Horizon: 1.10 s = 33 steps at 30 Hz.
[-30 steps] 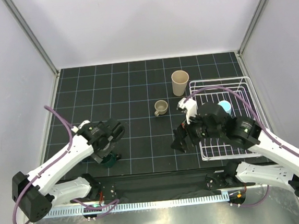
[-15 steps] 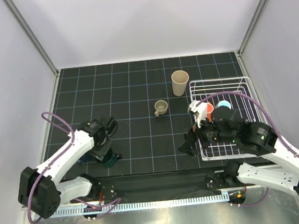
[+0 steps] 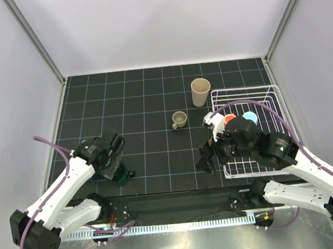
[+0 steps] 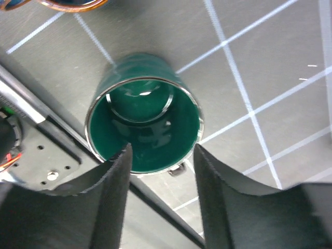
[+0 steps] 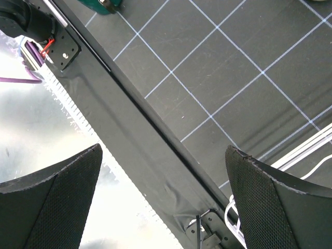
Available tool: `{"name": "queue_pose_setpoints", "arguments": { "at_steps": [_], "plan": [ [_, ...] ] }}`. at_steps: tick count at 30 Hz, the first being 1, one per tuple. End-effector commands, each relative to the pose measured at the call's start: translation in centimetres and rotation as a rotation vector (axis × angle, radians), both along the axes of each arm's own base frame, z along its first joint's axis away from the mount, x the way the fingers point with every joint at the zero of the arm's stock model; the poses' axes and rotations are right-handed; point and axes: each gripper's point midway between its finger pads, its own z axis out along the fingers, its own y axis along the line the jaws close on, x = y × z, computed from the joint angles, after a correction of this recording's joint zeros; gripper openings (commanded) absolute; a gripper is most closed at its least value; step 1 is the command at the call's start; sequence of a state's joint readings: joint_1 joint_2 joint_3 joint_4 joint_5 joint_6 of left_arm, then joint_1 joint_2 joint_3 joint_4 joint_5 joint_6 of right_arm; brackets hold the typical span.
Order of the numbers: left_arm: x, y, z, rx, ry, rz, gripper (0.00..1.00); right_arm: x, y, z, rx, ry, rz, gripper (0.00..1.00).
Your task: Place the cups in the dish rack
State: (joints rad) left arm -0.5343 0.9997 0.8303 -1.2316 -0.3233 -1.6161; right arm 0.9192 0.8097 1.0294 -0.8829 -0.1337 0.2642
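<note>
While the left gripper (image 4: 162, 151) hangs spread, the teal mug (image 4: 141, 67) stands beneath.

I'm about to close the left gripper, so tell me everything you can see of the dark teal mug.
The dark teal mug stands upright, mouth up, on the black gridded mat, close to the mat's near edge in front of the left arm's base. Its inside is glossy green and empty, and the rim is bright and shiny. What looks like a small handle juts from one side. The left gripper hangs directly over the mouth with its fingers apart. I cannot tell whether either finger touches the rim.
</note>
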Motion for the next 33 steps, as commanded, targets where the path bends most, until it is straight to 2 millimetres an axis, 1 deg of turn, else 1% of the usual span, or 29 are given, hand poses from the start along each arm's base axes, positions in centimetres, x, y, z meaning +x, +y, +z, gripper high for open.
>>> {"name": "queue_pose_setpoints", "arguments": {
  "at_steps": [1, 2, 5, 7, 8, 10, 12, 14, 17, 18, 19, 21, 22, 25, 27, 28, 30, 31, 33],
  "plan": [
    [1.5, 0.2, 2.2, -0.014, -0.126, 0.008, 0.51, 0.6, 0.8, 1.3, 0.040, -0.029, -0.004, 1.00],
    [1.8, 0.2, 2.3, -0.009, -0.139, 0.003, 0.58, 0.6, 0.8, 1.3, 0.039, -0.027, -0.003, 1.00],
    [2.8, -0.3, 2.4, -0.013, -0.156, -0.009, 0.72, 0.7, 1.1, 1.5, 0.047, -0.026, -0.002, 1.00],
    [3.2, -0.5, 2.2, 0.002, -0.146, -0.023, 0.76, 0.8, 1.0, 1.5, 0.043, -0.027, -0.005, 1.00],
    [3.7, -0.6, 1.8, 0.020, -0.129, -0.032, 0.78, 0.8, 1.0, 1.4, 0.039, -0.023, -0.007, 1.00],
    [4.3, -0.7, 1.9, 0.037, -0.123, -0.040, 0.79, 0.8, 0.9, 1.3, 0.036, -0.025, -0.012, 1.00],
    [4.6, -0.4, 1.2, 0.067, -0.093, -0.033, 0.79, 0.8, 0.8, 1.3, 0.033, -0.024, -0.015, 1.00],
    [4.5, 0.1, 0.6, 0.083, -0.063, -0.010, 0.77, 0.8, 0.6, 1.3, 0.029, -0.027, -0.021, 1.00],
    [3.5, 0.8, -1.0, 0.095, -0.018, 0.069, 0.71, 0.9, 0.4, 1.3, 0.024, -0.030, -0.031, 1.00],
    [3.5, 0.8, -1.2, 0.086, -0.029, 0.079, 0.70, 0.9, 0.4, 1.3, 0.021, -0.029, -0.033, 1.00],
    [3.0, 0.9, -2.2, 0.081, -0.016, 0.086, 0.68, 1.0, 0.4, 1.3, 0.021, -0.032, -0.034, 1.00],
    [3.2, 0.6, -2.8, 0.053, -0.036, 0.097, 0.65, 1.0, 0.5, 1.1, 0.015, -0.022, -0.036, 1.00],
    [2.9, 0.7, -3.2, 0.053, -0.030, 0.099, 0.62, 1.0, 0.6, 1.1, 0.016, -0.020, -0.035, 1.00],
    [2.9, 0.8, -3.4, 0.059, -0.035, 0.102, 0.55, 1.1, 0.8, 1.1, 0.017, -0.009, -0.042, 1.00],
    [2.8, 1.0, -3.4, 0.066, -0.034, 0.104, 0.52, 1.3, 0.8, 1.2, 0.025, -0.009, -0.057, 1.00],
    [2.6, 1.2, -3.5, 0.070, -0.031, 0.107, 0.47, 1.3, 0.9, 1.2, 0.027, -0.002, -0.064, 1.00],
    [2.5, 1.2, -3.7, 0.065, -0.039, 0.107, 0.41, 1.5, 1.0, 1.3, 0.038, -0.005, -0.075, 1.00],
    [2.7, 1.1, -3.5, 0.052, -0.056, 0.108, 0.30, 1.5, 1.1, 1.3, 0.041, -0.004, -0.076, 1.00],
    [2.9, 0.9, -3.4, 0.040, -0.073, 0.095, 0.17, 1.7, 1.2, 1.1, 0.042, 0.002, -0.084, 1.00]
  ]
}}
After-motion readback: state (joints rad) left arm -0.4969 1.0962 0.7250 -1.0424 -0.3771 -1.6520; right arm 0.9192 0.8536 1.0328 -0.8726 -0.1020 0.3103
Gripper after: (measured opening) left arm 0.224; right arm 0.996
